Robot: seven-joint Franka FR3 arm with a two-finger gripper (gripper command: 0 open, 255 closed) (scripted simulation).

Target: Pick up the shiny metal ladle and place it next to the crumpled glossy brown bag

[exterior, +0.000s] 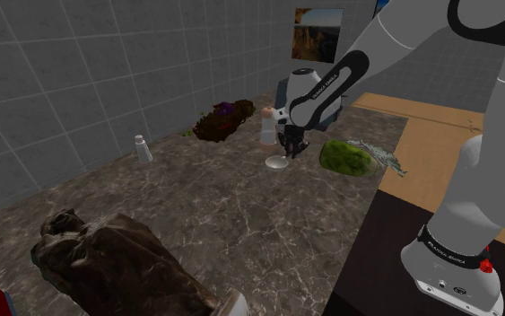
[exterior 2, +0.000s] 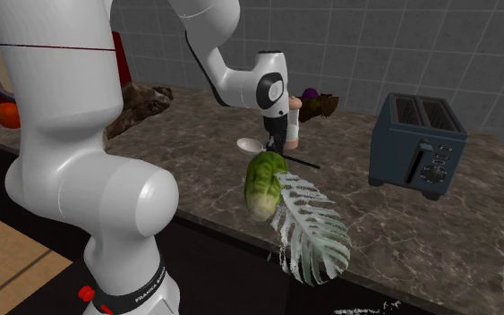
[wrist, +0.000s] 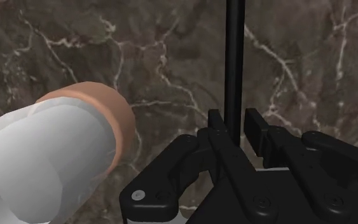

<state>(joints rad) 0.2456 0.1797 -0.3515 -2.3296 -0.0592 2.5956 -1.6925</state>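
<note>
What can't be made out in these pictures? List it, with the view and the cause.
- Ladle: wrist view, the handle runs off the picture's edge, and the bowl end is hidden by the gripper.
- Brown bag: shoulder view, lower part cut by the bottom edge; second exterior view, mostly behind the arm.
- Bottle: second exterior view, largely behind the tool.
- Toaster: second exterior view, front markings too small to read.

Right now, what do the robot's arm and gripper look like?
White rounded arm links with dark joints, on a white base bearing a dark lettered band and a red button. The gripper is all black, blocky, with two squared fingers.
</note>
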